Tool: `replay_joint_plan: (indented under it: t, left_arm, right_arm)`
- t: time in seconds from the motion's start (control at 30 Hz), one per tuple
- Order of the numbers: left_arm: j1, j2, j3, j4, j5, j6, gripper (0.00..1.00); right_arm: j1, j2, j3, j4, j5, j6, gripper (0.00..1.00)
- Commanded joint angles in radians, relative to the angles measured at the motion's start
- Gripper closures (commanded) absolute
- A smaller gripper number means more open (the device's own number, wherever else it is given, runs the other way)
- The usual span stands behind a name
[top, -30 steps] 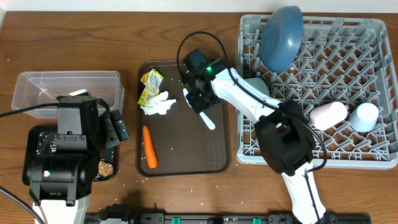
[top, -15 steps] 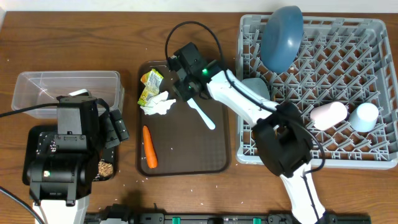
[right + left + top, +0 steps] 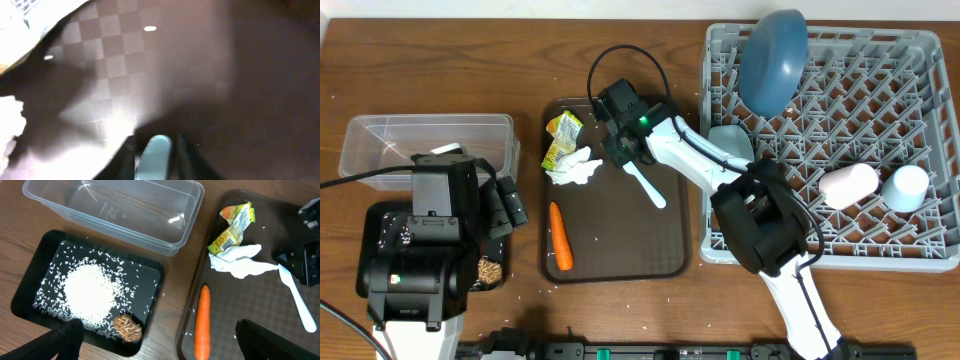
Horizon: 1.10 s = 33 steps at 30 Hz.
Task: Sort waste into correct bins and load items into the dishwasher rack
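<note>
The light blue utensil [image 3: 649, 187] lies on the brown serving tray [image 3: 620, 255]. Its handle end [image 3: 154, 156] sits between the fingers of my right gripper [image 3: 625, 160], which are closed in on it. Left of it lie the crumpled white tissue [image 3: 578, 168], the yellow-green wrapper [image 3: 561, 138] and the carrot [image 3: 560, 237]. My left gripper [image 3: 160, 344] hangs wide open above the table, between the black tray [image 3: 30, 287] and the carrot [image 3: 202, 322]. The clear box [image 3: 115, 210] stands behind the black tray.
The grey rack [image 3: 920, 60] at the right holds the upright blue plate [image 3: 772, 60], the white bowl [image 3: 730, 140], the pink cup [image 3: 848, 184] and the light blue cup [image 3: 906, 186]. Rice grains and a brown lump [image 3: 127, 327] lie in the black tray.
My right gripper moved left toward the tissue, then settled at the utensil's handle end with its jaws drawn in around it. The utensil still lies on the tray. The left arm has not moved.
</note>
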Motion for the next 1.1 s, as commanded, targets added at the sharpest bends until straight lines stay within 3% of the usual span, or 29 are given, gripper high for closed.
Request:
replay_joint_plan:
  t: [0.0, 0.2, 0.53, 0.97, 1.07]
  left_arm:
    - [0.002, 0.0, 0.014, -0.003, -0.016, -0.005, 0.02]
    - [0.002, 0.0, 0.014, -0.003, -0.016, -0.005, 0.02]
    - [0.002, 0.0, 0.014, -0.003, -0.016, -0.005, 0.02]
    - [0.002, 0.0, 0.014, -0.003, -0.016, -0.005, 0.02]
    - [0.002, 0.0, 0.014, -0.003, -0.016, -0.005, 0.02]
  right_arm:
    - [0.007, 0.053, -0.003, -0.026, -0.062, 0.013, 0.91]
    - [0.004, 0.051, -0.003, -0.048, -0.064, 0.013, 0.99]
    - [-0.004, 0.025, 0.007, -0.082, -0.064, 0.013, 0.99]
    - [-0.013, -0.019, 0.006, -0.171, -0.063, 0.04, 0.99]
    - [-0.013, -0.019, 0.006, -0.223, -0.063, 0.04, 0.91]
